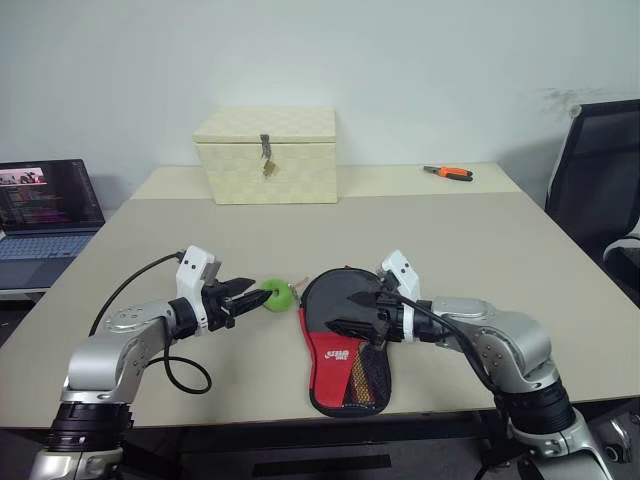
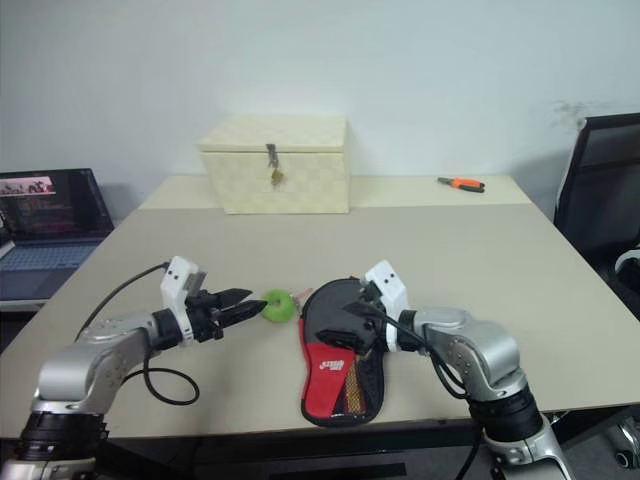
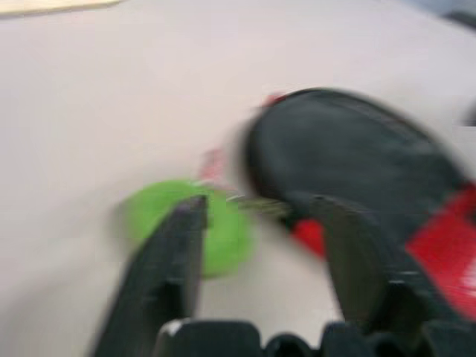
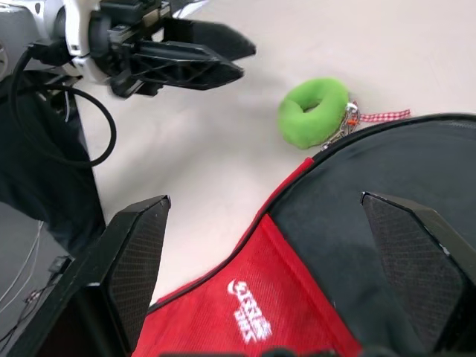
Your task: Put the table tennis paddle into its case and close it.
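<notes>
Looking over my arms, I see the case [image 1: 342, 340] lying flat at the near table [image 1: 480, 260] edge, apparently zipped with the paddle presumably inside, though I can't see it. My right gripper [image 4: 275, 268] hovers over it, jaws spread wide and empty. My left gripper [image 1: 252, 293], parted and empty, points at the green ring charm [image 1: 276, 295] on the zipper pull. Farther back sit a cream latched box [image 1: 268, 155] and orange pliers [image 1: 447, 172]; a laptop [image 1: 45, 215] stands left, an office chair [image 1: 600, 190] right.
</notes>
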